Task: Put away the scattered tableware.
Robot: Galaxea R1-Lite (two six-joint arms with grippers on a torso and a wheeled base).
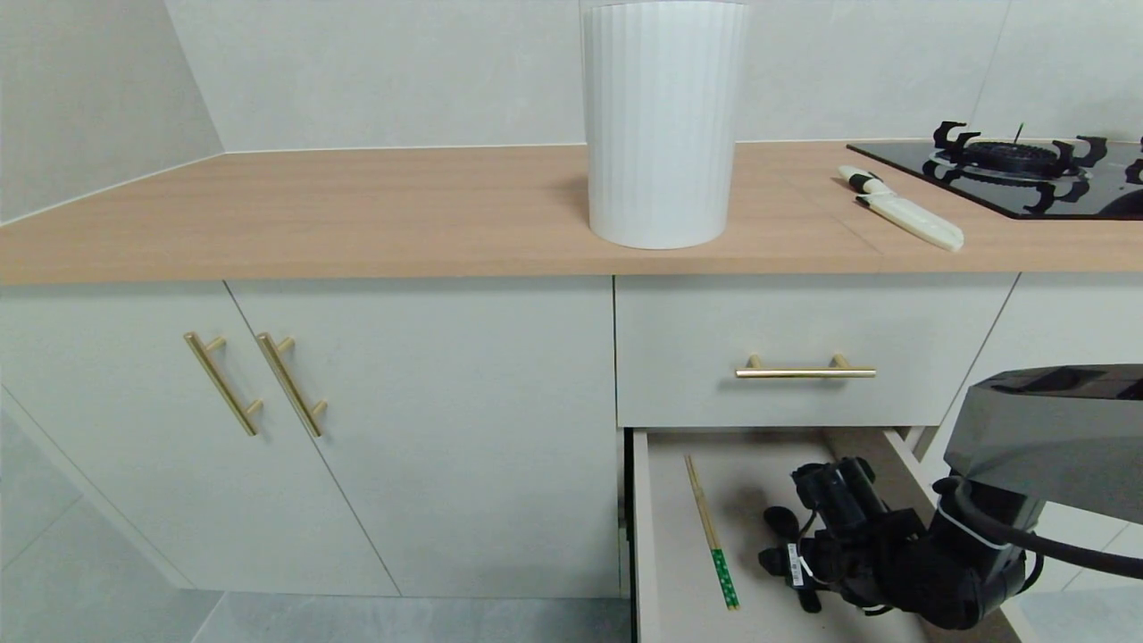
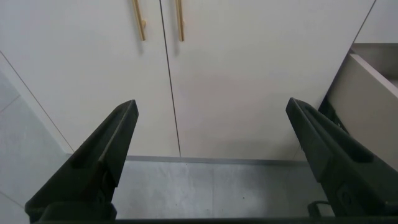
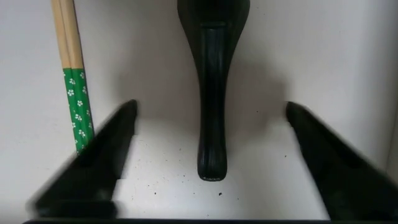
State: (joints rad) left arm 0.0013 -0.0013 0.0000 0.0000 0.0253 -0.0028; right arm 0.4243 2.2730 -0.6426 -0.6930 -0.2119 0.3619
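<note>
Two pieces of tableware lie in the open drawer [image 1: 665, 536] at the lower right of the head frame: a pair of chopsticks [image 1: 712, 534] with green patterned ends, and just beside them, apart, a black spoon [image 1: 782, 521]. My right tool [image 3: 210, 107] is down inside that drawer with its fingers spread wide. From its wrist camera I see the spoon [image 3: 211, 93] flat on the drawer floor between the fingers, with a gap on each side, and the chopsticks [image 3: 73, 81] lying outside one finger. My left tool [image 2: 210, 104] is also spread wide and holds nothing; it faces the pale cabinet doors [image 2: 249, 81] low near the floor. Up on the wooden surface [image 1: 357, 214], a knife [image 1: 902, 210] with a pale blade lies at the upper right of the head frame, between a tall white ribbed container [image 1: 663, 125] and the black hob [image 1: 1018, 174]. Above the open drawer, another drawer with a gold handle [image 1: 805, 371] is closed.
</note>
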